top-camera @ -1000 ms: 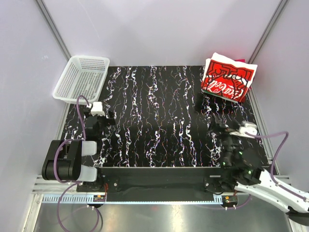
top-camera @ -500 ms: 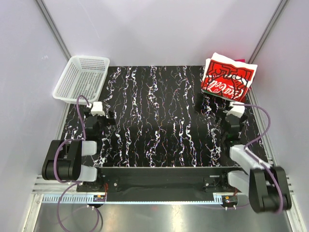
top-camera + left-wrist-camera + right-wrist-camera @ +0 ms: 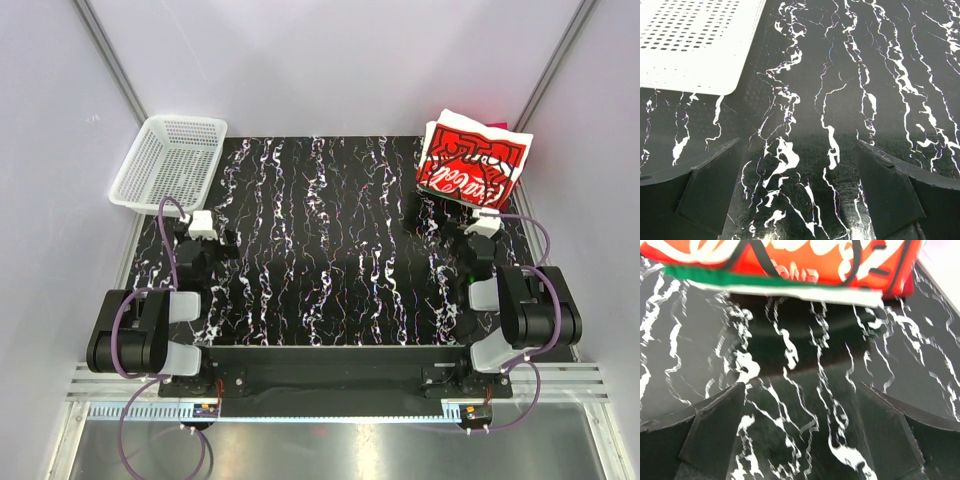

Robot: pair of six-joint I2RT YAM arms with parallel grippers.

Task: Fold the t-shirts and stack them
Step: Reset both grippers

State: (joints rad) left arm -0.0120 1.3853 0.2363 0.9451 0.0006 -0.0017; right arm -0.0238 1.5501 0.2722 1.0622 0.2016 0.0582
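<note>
right arm (image 3: 530,312) folded back; right gripper (image 3: 800,405) gapes empty just short of t-shirts (image 3: 472,160) at far right corner; left gripper (image 3: 797,172) open, empty.

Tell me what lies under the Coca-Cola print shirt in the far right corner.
Beneath the printed shirt, a green edge and then a white edge peek out, with a dark red edge at the right corner. Everything further in is covered.

Black-and-white arms (image 3: 140,335), purple cables (image 3: 168,250)
</note>
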